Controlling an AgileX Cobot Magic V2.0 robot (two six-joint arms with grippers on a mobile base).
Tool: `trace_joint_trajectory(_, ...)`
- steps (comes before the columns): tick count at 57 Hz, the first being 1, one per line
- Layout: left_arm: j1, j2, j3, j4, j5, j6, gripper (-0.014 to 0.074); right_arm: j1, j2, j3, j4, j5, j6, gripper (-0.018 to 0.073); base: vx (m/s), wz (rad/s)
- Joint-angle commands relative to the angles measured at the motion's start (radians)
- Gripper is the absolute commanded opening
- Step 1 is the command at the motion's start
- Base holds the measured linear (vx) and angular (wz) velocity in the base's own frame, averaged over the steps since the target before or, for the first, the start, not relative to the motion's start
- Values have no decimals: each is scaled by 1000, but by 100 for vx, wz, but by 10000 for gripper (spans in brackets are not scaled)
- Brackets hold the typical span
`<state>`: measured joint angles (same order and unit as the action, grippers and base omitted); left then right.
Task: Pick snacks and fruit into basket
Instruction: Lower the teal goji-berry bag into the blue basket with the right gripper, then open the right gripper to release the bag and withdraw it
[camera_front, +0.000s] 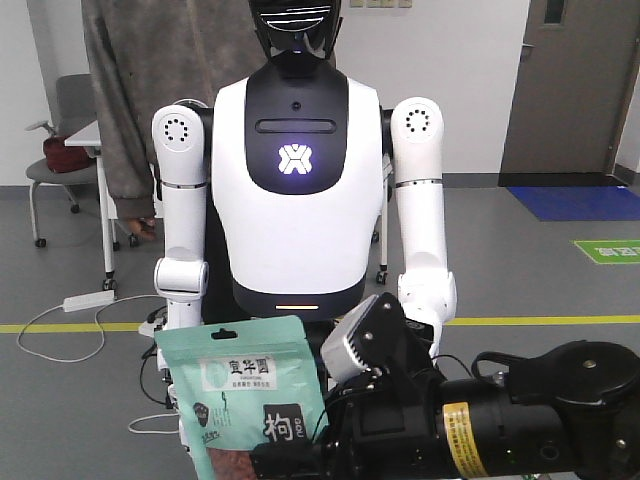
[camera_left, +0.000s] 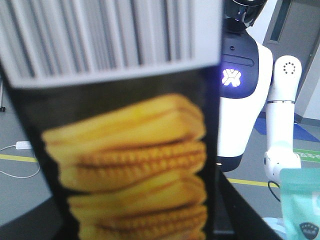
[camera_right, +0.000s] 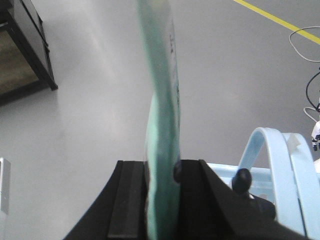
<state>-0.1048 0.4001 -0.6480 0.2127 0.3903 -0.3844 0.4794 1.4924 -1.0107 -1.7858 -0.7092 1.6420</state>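
Observation:
The snacks, a mint-green pouch (camera_front: 245, 390) with a white label and red berries in its window, hangs upright in my right gripper (camera_front: 300, 455). In the right wrist view the pouch (camera_right: 162, 125) stands edge-on, pinched between the two black jaws of my right gripper (camera_right: 162, 200). A pale blue basket (camera_right: 272, 165) shows its loop handle and rim just right of the jaws. In the left wrist view a black biscuit pack with a white ridged end fills much of the frame and hides part of my left jaws; a corner of the pouch (camera_left: 302, 200) shows at lower right. The fruit is out of view.
A white humanoid robot (camera_front: 295, 170) stands straight ahead. An office chair (camera_front: 60, 150) and a desk are at the back left, with cables and a yellow floor line (camera_front: 540, 320). A black shelf (camera_right: 20, 45) stands at the upper left of the right wrist view.

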Motion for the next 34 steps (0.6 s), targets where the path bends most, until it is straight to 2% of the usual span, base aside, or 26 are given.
trace_joint_trajectory(1, -6, 15, -37, 3, -90, 3, 2, 5, -20, -38, 5, 23, -25, -9, 0, 0)
trace_joint_trajectory(23, -6, 15, -37, 3, -90, 3, 2, 5, 24, -37, 5, 6, -56, -3, 0, 0)
trace_joint_trajectory(34, -6, 15, -37, 3, -90, 3, 2, 5, 25, -37, 5, 19, -56, 46, 0, 0)
